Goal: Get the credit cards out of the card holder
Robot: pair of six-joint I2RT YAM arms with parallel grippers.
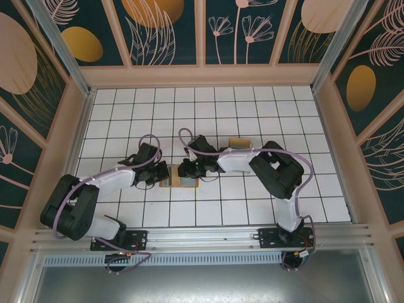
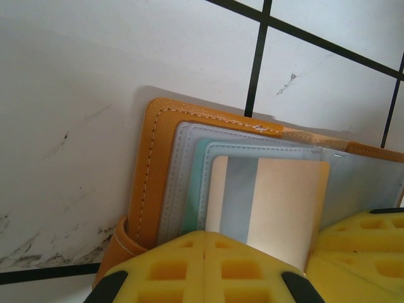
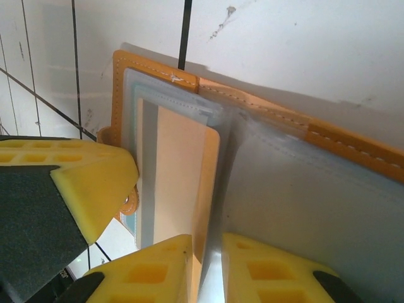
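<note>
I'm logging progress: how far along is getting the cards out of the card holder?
Done: the card holder lies open on the table, one card partly out of its pocket. In hand: the shut left gripper rests at the holder's edge; the right gripper has fingers narrowly apart at that card's edge. Left: pulling it fully free, plus any others inside.

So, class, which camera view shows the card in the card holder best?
Left wrist: the card lies square-on, close, its top edge clear. Right wrist gives it slanted; in top external the card holder is tiny.
</note>
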